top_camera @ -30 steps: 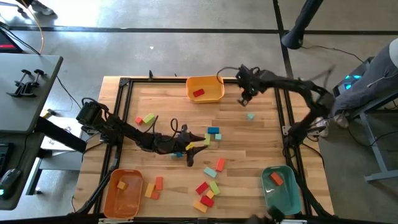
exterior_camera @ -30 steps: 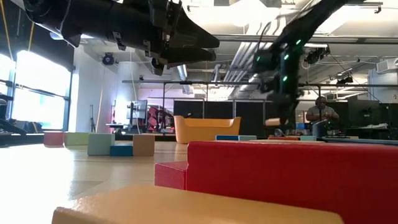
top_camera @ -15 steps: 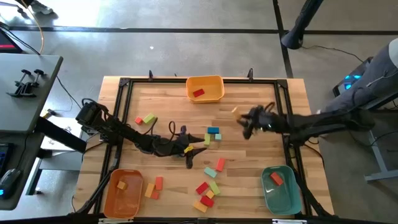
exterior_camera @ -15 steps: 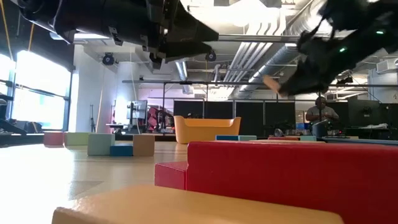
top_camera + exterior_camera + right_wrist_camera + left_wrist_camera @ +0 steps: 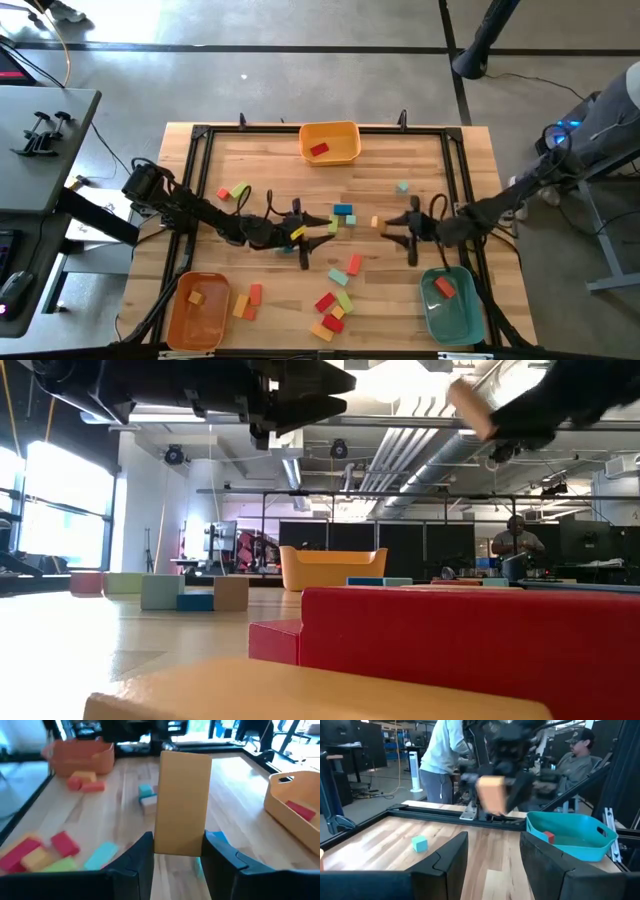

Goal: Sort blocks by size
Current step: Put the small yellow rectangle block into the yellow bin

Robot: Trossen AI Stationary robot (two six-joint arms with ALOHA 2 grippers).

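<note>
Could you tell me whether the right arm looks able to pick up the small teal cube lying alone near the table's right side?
Probably not yet: the right gripper is shut on an orange block. The teal cube itself lies unobstructed.

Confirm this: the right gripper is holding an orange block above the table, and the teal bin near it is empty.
Not quite. The right gripper does hold an orange block above the table, but the teal bin is not empty: the high view shows a red block lying inside it, and the left wrist view shows it too.
</note>
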